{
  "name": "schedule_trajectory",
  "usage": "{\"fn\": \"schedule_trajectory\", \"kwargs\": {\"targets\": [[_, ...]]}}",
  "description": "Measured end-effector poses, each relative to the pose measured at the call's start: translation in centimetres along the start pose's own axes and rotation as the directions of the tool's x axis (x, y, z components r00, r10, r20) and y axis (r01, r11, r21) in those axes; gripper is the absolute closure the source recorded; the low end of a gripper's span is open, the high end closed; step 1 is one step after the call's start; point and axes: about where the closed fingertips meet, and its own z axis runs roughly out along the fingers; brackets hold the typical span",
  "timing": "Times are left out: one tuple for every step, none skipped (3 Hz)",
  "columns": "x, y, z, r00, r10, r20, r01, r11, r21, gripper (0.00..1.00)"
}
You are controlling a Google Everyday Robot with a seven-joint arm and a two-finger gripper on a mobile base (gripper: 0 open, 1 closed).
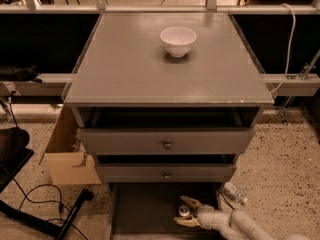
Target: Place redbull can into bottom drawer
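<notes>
The bottom drawer [142, 211] is pulled out at the foot of the grey cabinet, showing its flat dark grey floor. My gripper [184, 212] reaches into it from the lower right on a white arm. Its two tan fingers [190, 202] are spread wide open around the redbull can [184, 211], of which only the shiny silver top shows. The can stands upright over the right part of the drawer floor. I cannot tell whether it rests on the floor.
A white bowl [178, 40] sits on the cabinet top [150, 74]. Two knob-fronted drawers [166, 143] are slightly open above. A cardboard box [65, 156] and cables [35, 204] lie to the left, and a plastic bottle [234, 192] lies on the floor to the right.
</notes>
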Motion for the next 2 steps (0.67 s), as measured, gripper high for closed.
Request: {"fn": "schedule_trajectory", "kwargs": {"targets": [[-0.01, 0.01, 0.0, 1.0, 0.0, 0.0, 0.0, 1.0, 0.0, 0.0], [-0.3, 0.25, -0.01, 1.0, 0.004, -0.014, -0.004, 1.0, -0.006, 0.0]]}}
